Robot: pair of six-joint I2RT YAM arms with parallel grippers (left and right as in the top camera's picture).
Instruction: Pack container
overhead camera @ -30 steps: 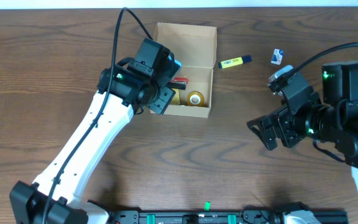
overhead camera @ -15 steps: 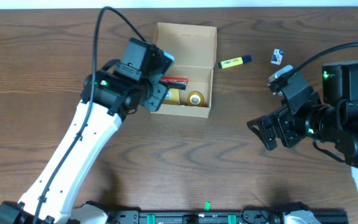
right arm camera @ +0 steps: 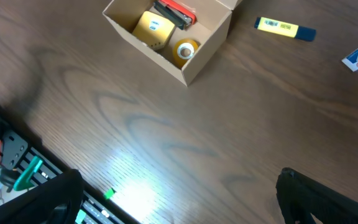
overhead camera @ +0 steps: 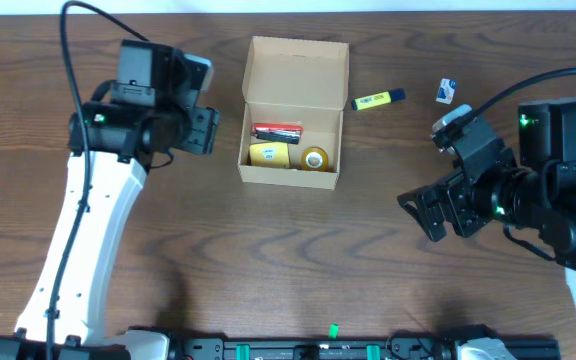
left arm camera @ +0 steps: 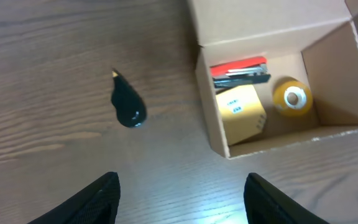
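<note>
The container, a tan cardboard box, stands open at the table's back middle with its flap lid raised behind. Inside lie a red-and-black stapler, a small yellow box and a yellow tape roll. My left gripper is open and empty just left of the box. In the left wrist view the container is at upper right. My right gripper is open and empty, far right of the box. In the right wrist view the container is at the top.
A yellow highlighter and a small white-and-blue item lie right of the box. A black drop-shaped item lies on the table left of the box. A black rail runs along the front edge.
My left arm has swung left, from over the box's left side to the table beside it, so the box's contents now show. The right arm has not moved.
</note>
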